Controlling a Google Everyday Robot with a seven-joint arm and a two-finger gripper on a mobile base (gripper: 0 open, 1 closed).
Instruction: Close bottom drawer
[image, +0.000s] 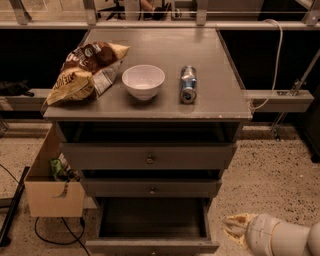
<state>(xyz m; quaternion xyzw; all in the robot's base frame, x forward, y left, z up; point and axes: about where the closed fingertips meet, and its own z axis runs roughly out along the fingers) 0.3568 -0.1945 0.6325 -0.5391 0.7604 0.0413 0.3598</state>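
Observation:
The bottom drawer (152, 246) of the grey cabinet is pulled out. Its dark box interior (152, 217) shows from above, and its front panel lies along the lower edge of the camera view. The middle drawer (150, 189) and top drawer (149, 157) above it sit pushed in, each with a small round knob. My gripper (234, 227), cream-coloured at its tip, is low at the bottom right. It points left toward the open drawer's right front corner and stays a short gap away from it, touching nothing.
On the cabinet top (210, 107) lie a chip bag (82, 72), a white bowl (143, 81) and a can on its side (188, 84). A cardboard box (50, 187) stands on the floor left of the cabinet, with a black cable beside it. A speckled floor lies to the right.

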